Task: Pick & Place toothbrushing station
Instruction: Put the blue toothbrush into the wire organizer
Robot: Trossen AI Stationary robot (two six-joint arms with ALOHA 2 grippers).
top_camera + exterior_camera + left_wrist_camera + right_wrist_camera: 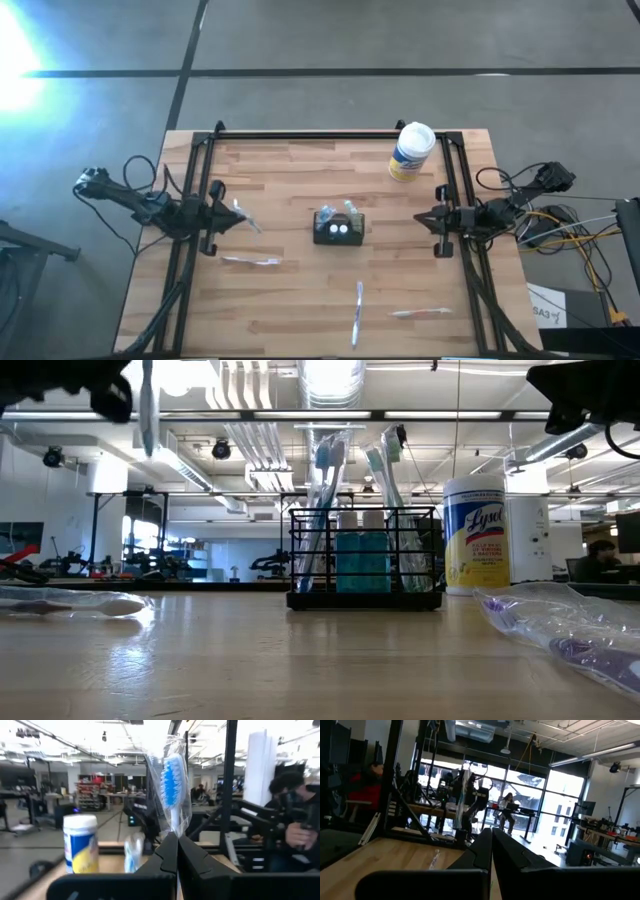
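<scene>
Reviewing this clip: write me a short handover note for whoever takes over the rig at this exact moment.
Left gripper: shut on a wrapped toothbrush, held up at the table's left side.
Right gripper: shut and holding nothing, waiting at the right edge.
Black holder: mid-table, already with several toothbrushes and small bottles standing in it.
Wipes canister: back right, not involved.
Done: some brushes are in the holder, one more is picked up.
Left: place the held brush; three wrapped toothbrushes still lie on the table, one front left, one front centre, one front right.
</scene>
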